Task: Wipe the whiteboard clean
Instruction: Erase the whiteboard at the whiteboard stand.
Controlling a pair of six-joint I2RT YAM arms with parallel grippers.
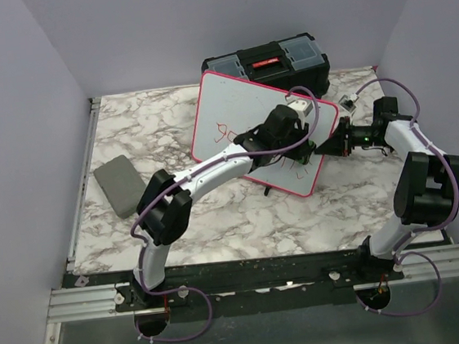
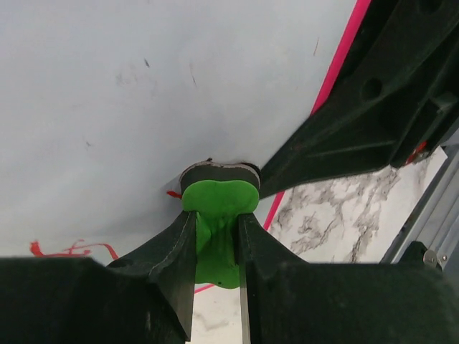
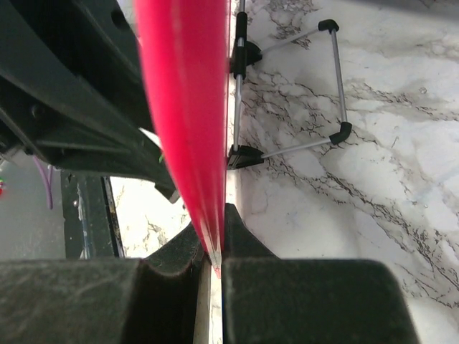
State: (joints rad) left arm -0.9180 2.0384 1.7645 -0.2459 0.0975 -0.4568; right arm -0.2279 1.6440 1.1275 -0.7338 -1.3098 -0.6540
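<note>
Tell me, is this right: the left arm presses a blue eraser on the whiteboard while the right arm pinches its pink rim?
Not quite. The eraser in the left gripper is green, not blue; the left wrist view shows it. The rest holds: it presses on the whiteboard while the right gripper pinches the pink rim.

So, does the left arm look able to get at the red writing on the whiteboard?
Probably yes. The left hand, shut on a green eraser, presses it against the whiteboard, and the red writing lies close beside it with bare board between. The right hand clamps the rim, off to the side.
</note>
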